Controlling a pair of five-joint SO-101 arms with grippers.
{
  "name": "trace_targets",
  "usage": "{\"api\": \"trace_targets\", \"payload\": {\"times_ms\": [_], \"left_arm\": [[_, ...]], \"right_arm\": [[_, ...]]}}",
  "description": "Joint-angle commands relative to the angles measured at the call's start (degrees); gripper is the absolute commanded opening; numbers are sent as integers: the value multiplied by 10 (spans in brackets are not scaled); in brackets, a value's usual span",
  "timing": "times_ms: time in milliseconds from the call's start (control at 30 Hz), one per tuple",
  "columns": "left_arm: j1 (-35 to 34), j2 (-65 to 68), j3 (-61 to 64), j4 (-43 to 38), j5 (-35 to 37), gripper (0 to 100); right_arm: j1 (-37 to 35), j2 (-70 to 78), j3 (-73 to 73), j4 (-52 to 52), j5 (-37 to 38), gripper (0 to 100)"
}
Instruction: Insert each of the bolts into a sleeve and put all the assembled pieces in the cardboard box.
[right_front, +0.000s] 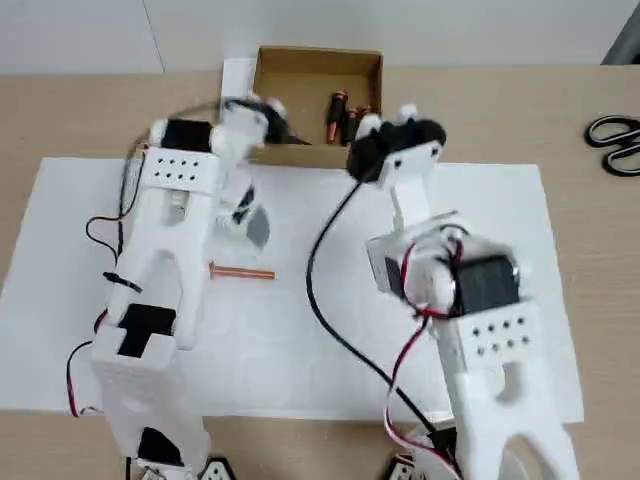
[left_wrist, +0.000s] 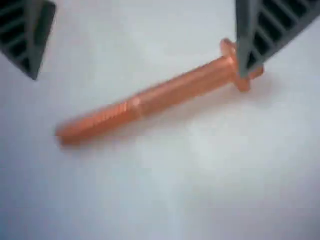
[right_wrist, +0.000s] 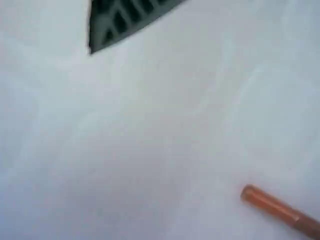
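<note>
Left wrist view: left gripper (left_wrist: 138, 75) finger (left_wrist: 260, 30) overlapping bolt (left_wrist: 150, 102) head. Right wrist view: bolt (right_wrist: 280, 209) being cut by frame edge. High view: pieces (right_front: 342, 115) in cardboard box (right_front: 300, 80) blurring together.

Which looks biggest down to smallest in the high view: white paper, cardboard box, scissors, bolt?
1. white paper
2. cardboard box
3. scissors, even cut off at the edge
4. bolt
</note>
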Motion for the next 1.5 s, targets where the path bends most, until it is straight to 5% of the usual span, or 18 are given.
{"api": "trace_targets", "payload": {"times_ms": [0, 167, 500, 1467], "left_arm": [[-7, -13, -53, 10, 327, 242], [3, -8, -51, 9, 597, 243], [11, -11, 72, 10, 776, 244], [-36, 25, 182, -49, 850, 243]], "right_arm": [[2, -69, 111, -102, 8, 169], [60, -126, 222, -200, 5, 169], [186, -149, 268, -232, 6, 169], [213, -153, 291, -250, 4, 169]]}}
